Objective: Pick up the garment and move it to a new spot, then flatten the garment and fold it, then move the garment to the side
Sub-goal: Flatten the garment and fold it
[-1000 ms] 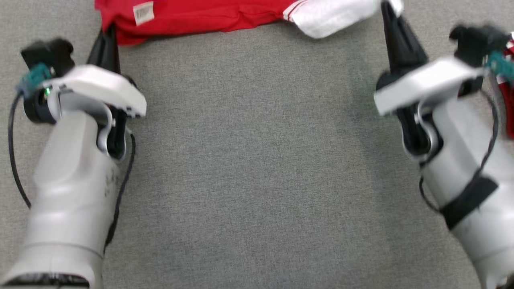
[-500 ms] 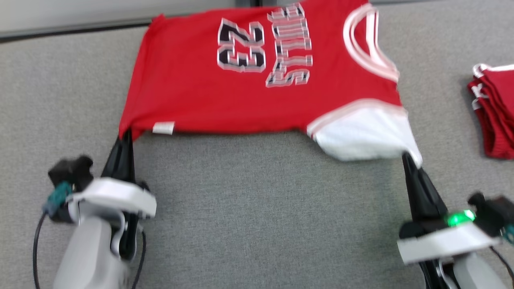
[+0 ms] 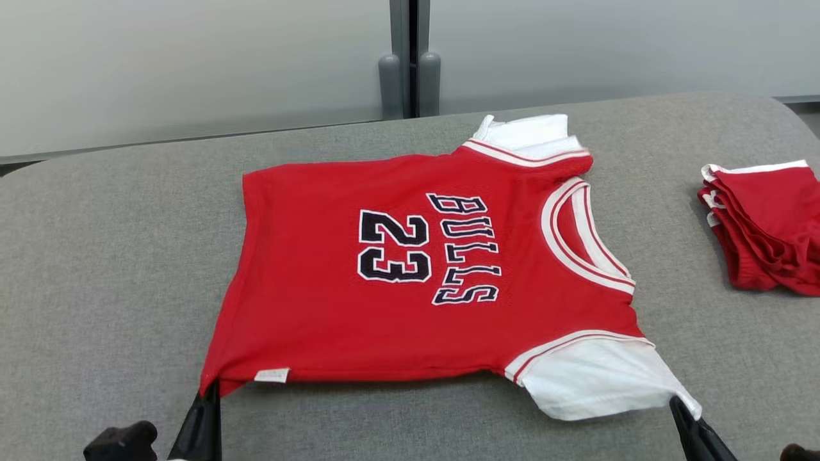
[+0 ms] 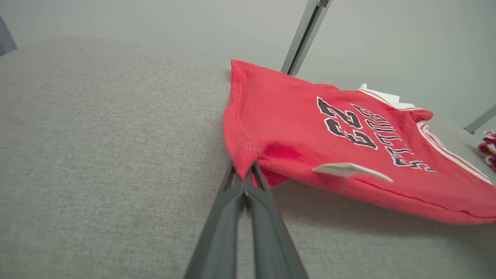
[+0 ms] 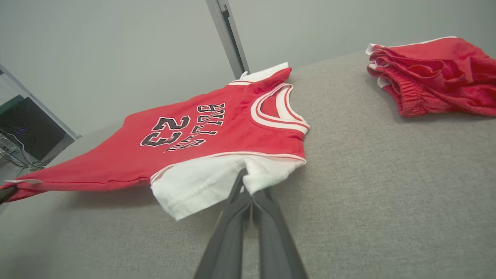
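Flattening was in hand; the Bulls jersey (image 3: 410, 269) lay spread mid-surface (image 3: 115, 256); the left gripper (image 4: 247, 174) had its jaws pinching the hem corner, the right gripper (image 5: 250, 189) the white sleeve; next, probably: lower, release.

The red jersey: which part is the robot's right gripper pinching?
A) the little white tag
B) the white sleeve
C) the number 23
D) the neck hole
B: in the right wrist view the right gripper has its two dark fingers shut together on the edge of the white sleeve of the jersey.
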